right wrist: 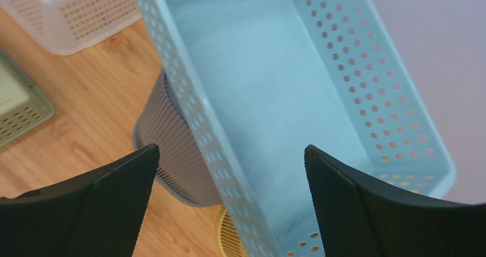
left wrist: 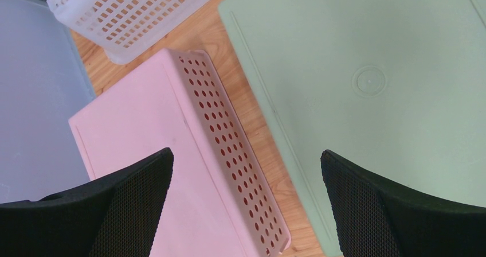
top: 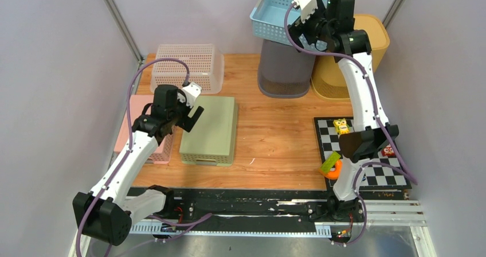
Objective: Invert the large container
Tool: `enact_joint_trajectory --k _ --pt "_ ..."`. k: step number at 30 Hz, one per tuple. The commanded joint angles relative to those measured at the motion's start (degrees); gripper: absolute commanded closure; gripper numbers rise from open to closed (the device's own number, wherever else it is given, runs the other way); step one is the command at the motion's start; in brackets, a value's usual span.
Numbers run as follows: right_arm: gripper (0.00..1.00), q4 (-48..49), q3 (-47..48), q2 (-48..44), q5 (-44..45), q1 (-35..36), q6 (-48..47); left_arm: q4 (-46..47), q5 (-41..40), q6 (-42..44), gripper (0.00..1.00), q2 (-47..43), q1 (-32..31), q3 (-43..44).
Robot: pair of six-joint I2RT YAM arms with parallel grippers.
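Top external view, L to R. Pink perforated plastic basket (top: 122,128) at 9 o'clock of the wooden table (top: 275,131), lying bottom up and partly under the left arm. Just behind it, at 11 o'clock, is a white mesh plastic basket (top: 189,65), also bottom up. Left gripper (top: 186,122) hangs over the gap btw the pink basket and a pale green flat plastic box (top: 212,133). Its fingers are spread wide w/ nothing btw them. Left wrist view agrees: both black pads are far apart, pink base under the L one and green base under the R one. The green base has a round mould mark, so that box is bottom up too. A strip of bare wood shows btw the two.

At 12 to 1 o'clock stands a grey ribbed plastic bin (top: 283,73), flaring toward the table. On top of it sits the light blue perforated plastic basket (top: 269,10), open side up and tilted a little. It is the only container here not inverted. Its R end reaches toward a mustard-yellow slotted bin (top: 344,76) that touches the grey one. Contact btw basket and yellow bin is hidden.

Right gripper (top: 304,30) is high over the blue basket's R part, fingers spread wide and holding nothing. In the right wrist view the basket's long L wall runs up btw the two pads. One pad is outside over the grey bin, the other over the basket floor. Can't tell if either pad touches.

At 4 o'clock lies a checkerboard mat (top: 326,136) w/ a few small toys, partly behind the right arm.
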Motion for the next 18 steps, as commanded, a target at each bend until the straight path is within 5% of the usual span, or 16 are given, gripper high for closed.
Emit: enact_joint_trajectory --k 1,9,18 --pt "0.02 -1.9 -5.3 -3.1 -11.6 -1.5 0.5 1.6 0.2 0.0 0.00 -0.4 0.0 -0.7" --pt "0.08 -4.9 -6.3 -2.2 -14.4 -2.9 -2.5 1.5 -0.1 -0.2 0.00 -0.3 0.0 -0.6" --pt "0.28 -5.9 -4.6 -0.9 -15.9 -4.2 -5.0 1.7 -0.3 -0.2 0.00 0.0 0.0 -0.8"
